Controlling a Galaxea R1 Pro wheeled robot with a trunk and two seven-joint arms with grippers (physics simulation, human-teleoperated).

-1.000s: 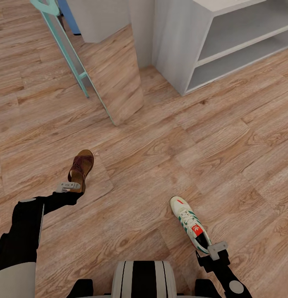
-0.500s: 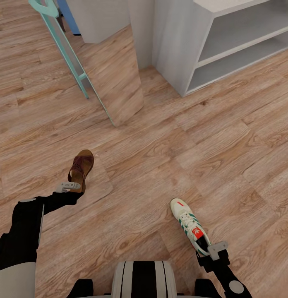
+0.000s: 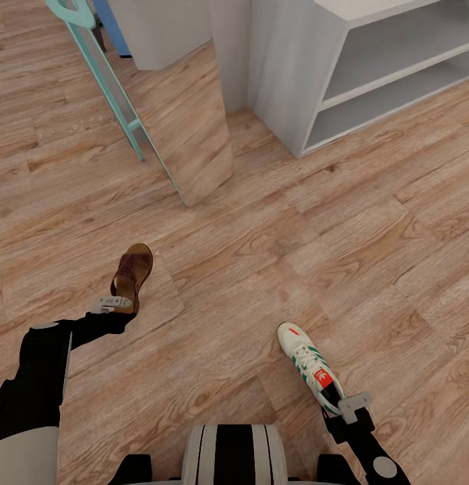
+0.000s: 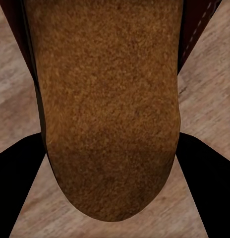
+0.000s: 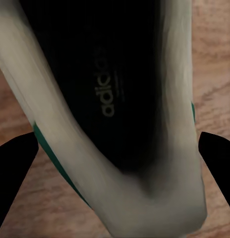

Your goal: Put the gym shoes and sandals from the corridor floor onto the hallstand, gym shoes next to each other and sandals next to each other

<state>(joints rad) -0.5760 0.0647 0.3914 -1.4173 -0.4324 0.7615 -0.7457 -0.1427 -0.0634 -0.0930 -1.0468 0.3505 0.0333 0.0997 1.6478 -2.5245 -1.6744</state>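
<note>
Left gripper point(image 3: 113, 303) sits at the heel of one sandal point(image 3: 132, 272) on the corridor floor point(image 3: 248, 269); its fingers point(image 4: 18, 183) flank the footbed, but closure cannot be confirmed. Right gripper point(image 3: 352, 406) straddles the heel of a gym shoe point(image 3: 308, 367), grip likewise uncertain. The hallstand point(image 3: 369, 74), far right, holds nothing on its visible shelves; judged progress: no placements completed.

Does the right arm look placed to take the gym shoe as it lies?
Probably yes. The right pincer sits at the heel of the gym shoe, its fingers flanking the heel, with the shoe between them.
</note>
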